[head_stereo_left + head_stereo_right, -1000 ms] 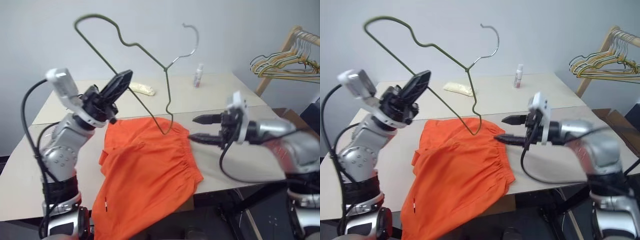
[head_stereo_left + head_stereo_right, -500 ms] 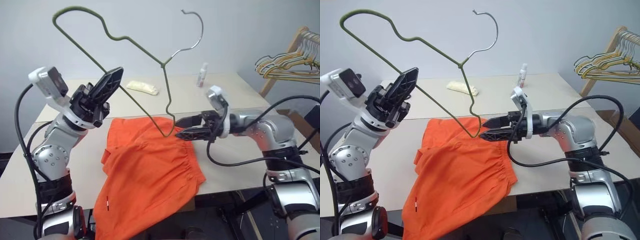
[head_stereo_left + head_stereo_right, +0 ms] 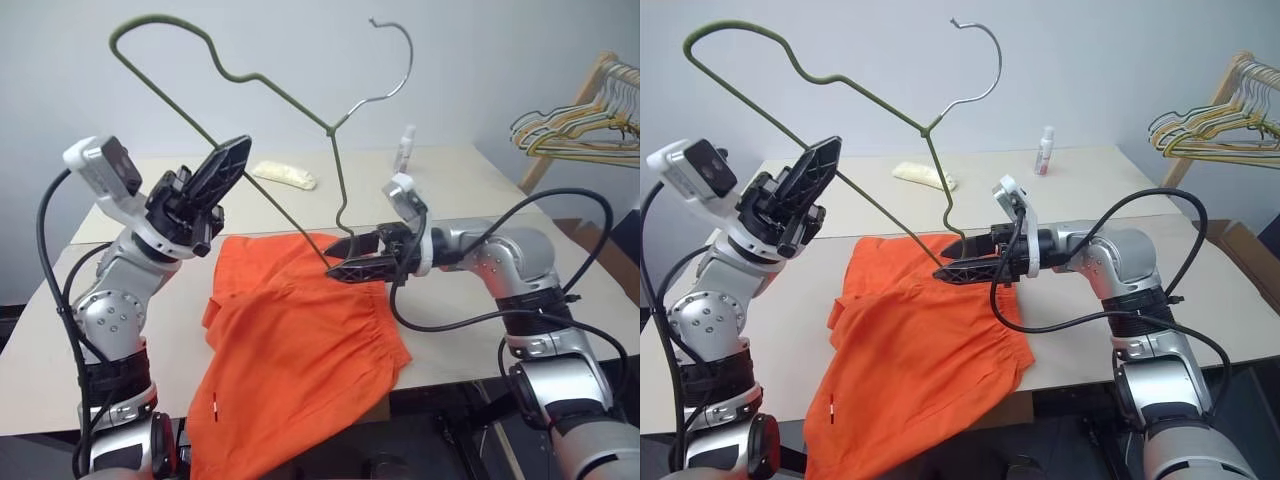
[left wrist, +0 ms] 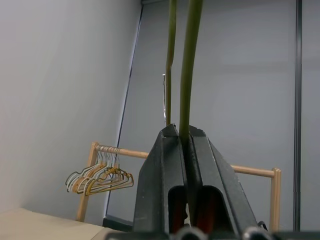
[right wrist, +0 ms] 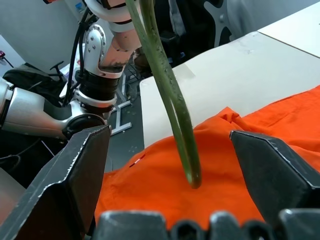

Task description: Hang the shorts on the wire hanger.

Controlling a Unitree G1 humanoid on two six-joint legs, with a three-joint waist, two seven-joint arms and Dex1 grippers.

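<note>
I see the left gripper [image 3: 222, 170] clamped on the thin olive-grey wire hanger [image 3: 262, 88], hook up, lower bend between the parted right gripper [image 3: 952, 257] fingers over the crumpled bright orange fabric shorts [image 3: 295, 350] on the beige table [image 3: 450, 320].

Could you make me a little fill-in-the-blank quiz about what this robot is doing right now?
1. The left gripper is shut on the wire ____.
2. The shorts on the table are bright ____.
3. The right gripper has its fingers ____ around the hanger's low corner.

Missing words: hanger; orange; open
</note>
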